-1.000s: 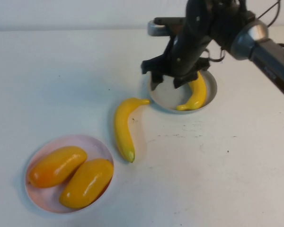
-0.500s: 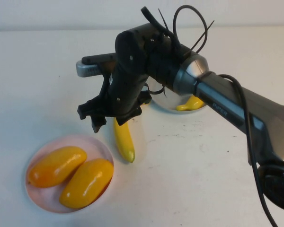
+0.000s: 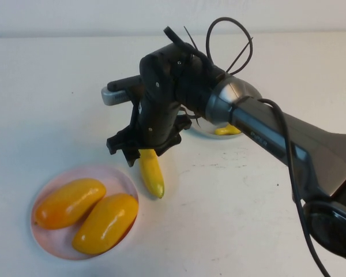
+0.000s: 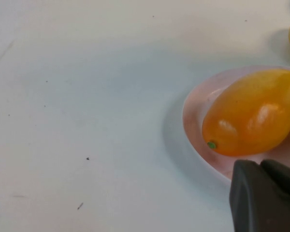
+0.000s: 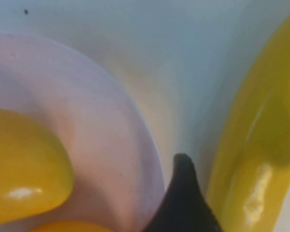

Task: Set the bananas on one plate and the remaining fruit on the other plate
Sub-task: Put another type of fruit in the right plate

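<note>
On the white table (image 3: 248, 190), the right claw (image 3: 143, 149) hangs released over 1 banana (image 3: 152, 173); left claw (image 4: 266, 195) unclear.

The right arm (image 3: 219, 104) covers most of the grey plate (image 3: 203, 130); only a sliver of rim and the tip of its banana (image 3: 226, 130) show. The right gripper (image 3: 143, 151) hides the far half of the table banana (image 3: 151, 173). The right wrist view is a blur, with that banana (image 5: 253, 145), the pink plate (image 5: 111, 159) and a mango (image 5: 24, 169) all cut off. In the left wrist view the left gripper (image 4: 265, 195) is cropped at the corner, so its opening cannot be judged.
</note>
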